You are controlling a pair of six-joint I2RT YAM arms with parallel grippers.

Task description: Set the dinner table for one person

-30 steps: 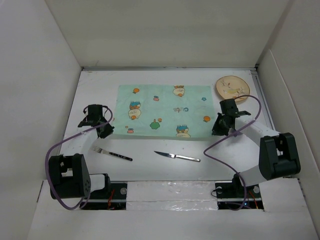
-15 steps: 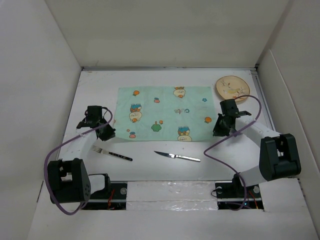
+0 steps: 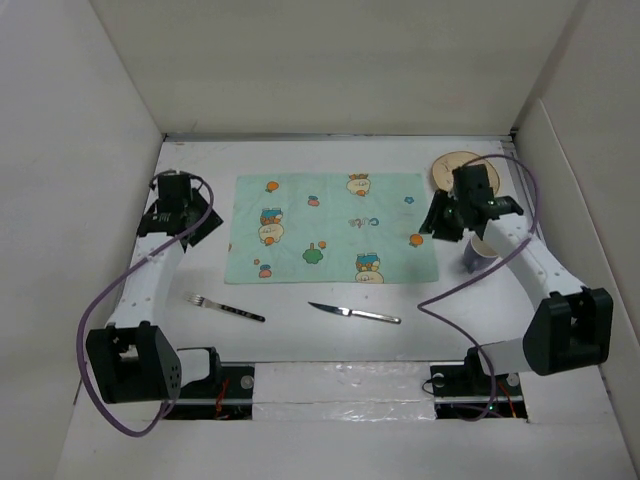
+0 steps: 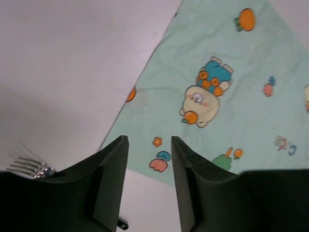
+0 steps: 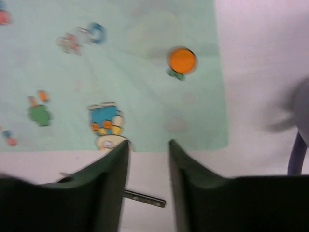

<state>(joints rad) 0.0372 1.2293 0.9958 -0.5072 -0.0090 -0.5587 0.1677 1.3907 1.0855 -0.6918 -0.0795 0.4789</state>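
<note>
Now left gripper [image 4: 148,145] and right gripper [image 5: 148,145] hover, fingers spread and empty, flanking the placemat [image 3: 330,225]; the plate [image 3: 450,166] lies on the table [image 3: 290,292] just beyond the right gripper, the nearer one

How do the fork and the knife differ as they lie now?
The fork has a dark handle; the knife has one too. The fork lies to the left, the knife near the middle. Both lie on the bare dinner table, on the near side of the placemat, heads pointing left.
</note>
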